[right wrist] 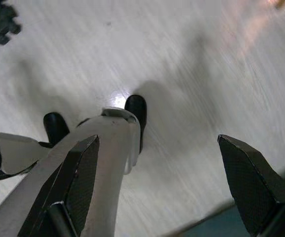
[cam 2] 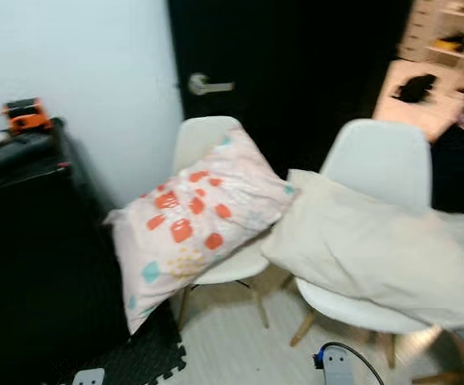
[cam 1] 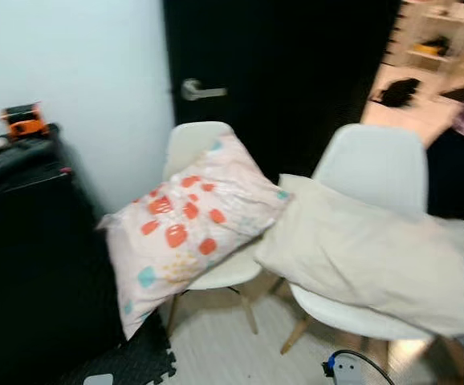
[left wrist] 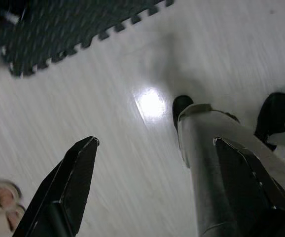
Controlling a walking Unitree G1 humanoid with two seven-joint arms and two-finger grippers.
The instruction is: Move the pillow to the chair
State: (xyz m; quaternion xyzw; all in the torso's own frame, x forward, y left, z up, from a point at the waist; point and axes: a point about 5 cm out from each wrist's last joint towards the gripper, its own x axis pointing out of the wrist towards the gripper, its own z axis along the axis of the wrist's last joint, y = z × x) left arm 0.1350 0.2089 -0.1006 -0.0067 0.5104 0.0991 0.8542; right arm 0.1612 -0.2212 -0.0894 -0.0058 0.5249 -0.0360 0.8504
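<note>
A pale pillow with red-orange blotches leans tilted on the left white chair, its lower corner hanging off toward the floor. A plain cream pillow lies across the right white chair and touches the patterned one. My left gripper hangs open over the pale floor, nothing between its fingers. My right gripper is open too, pointing down at the floor beside my silver leg.
A black cabinet stands at the left with an orange toy on top. A black door with a silver handle is behind the chairs. Dark foam mat lies on the floor. A person's toes are in the left wrist view.
</note>
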